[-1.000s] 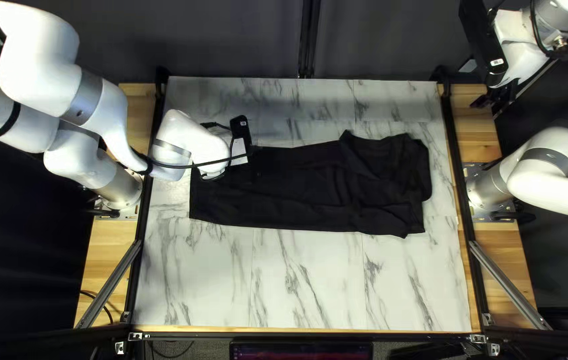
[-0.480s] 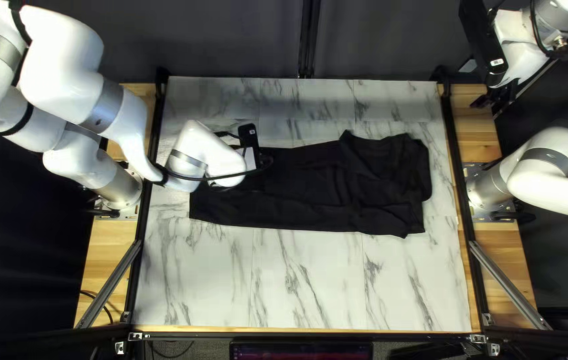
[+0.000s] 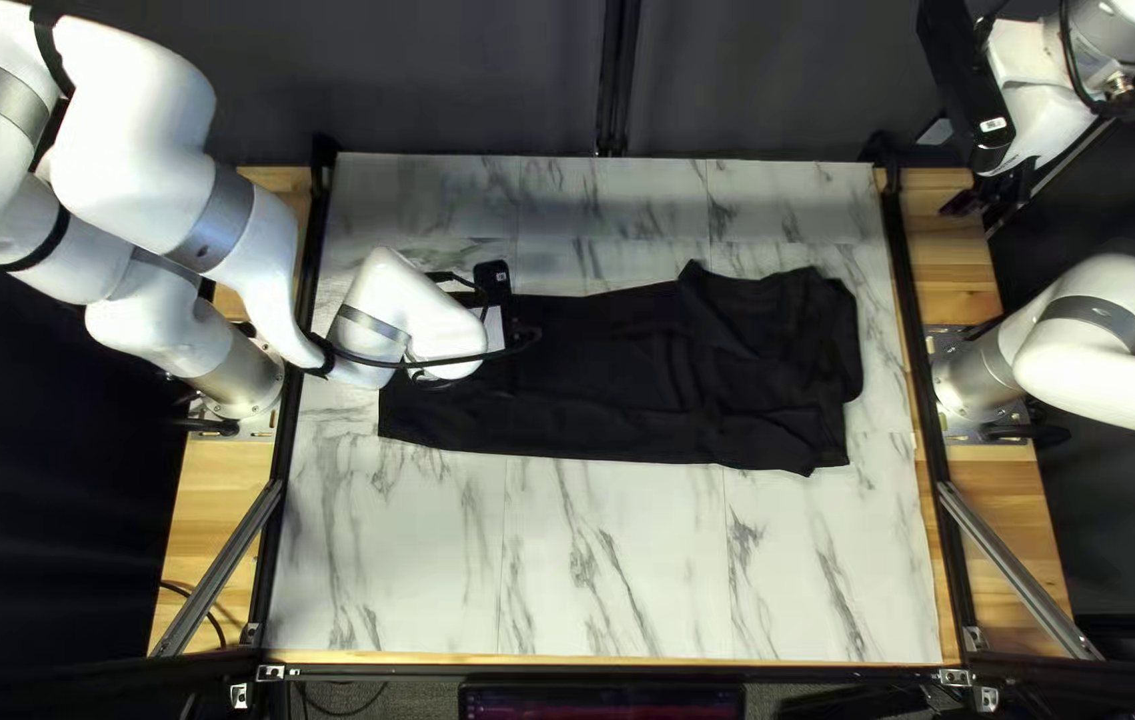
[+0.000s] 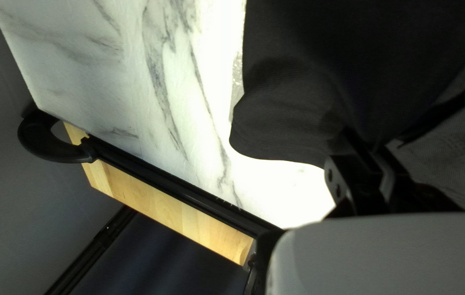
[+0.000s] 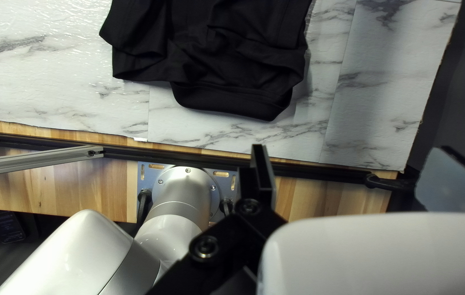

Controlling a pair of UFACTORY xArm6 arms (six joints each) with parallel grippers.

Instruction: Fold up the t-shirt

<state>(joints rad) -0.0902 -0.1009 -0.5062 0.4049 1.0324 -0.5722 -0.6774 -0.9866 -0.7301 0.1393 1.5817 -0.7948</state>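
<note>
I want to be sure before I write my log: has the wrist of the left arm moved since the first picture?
Yes. In the top left view, the left wrist is slightly farther from the black rail along the table's left edge.

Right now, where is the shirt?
In the top left view, the shirt lies across the table, its left end partly under my left arm, its right end near the table edge facing my right arm's base.

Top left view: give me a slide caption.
Left arm reaching over one end of the black t-shirt, right arm clear of it.
</note>
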